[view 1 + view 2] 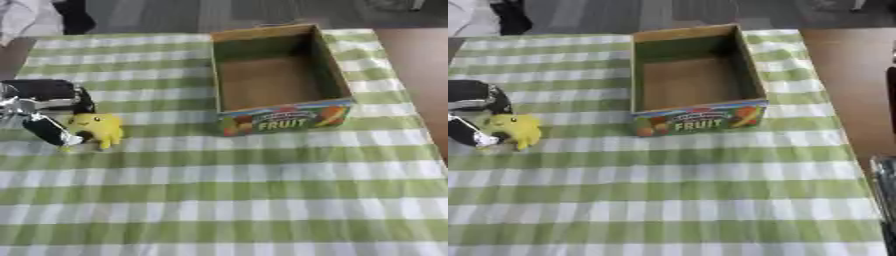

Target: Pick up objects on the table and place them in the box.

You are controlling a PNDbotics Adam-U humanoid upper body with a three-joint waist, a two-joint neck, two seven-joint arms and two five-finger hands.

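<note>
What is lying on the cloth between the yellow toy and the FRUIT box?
Nothing: only bare green-checked tablecloth separates the yellow toy from the box, as the left eye view shows.

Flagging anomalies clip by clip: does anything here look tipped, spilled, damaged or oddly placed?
Nothing stands out. The fruit box sits upright and open with nothing in it, slightly angled on the checked cloth. The yellow plush toy rests against the left hand.

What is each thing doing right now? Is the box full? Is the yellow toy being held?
box: open on top, upright, nothing inside.
yellow toy: on the tablecloth, left of the box, not yet in it.
left hand: at the toy, fingers touching it; cannot tell if it grips.
tablecloth: spread flat.
right hand: not clearly seen.
</note>
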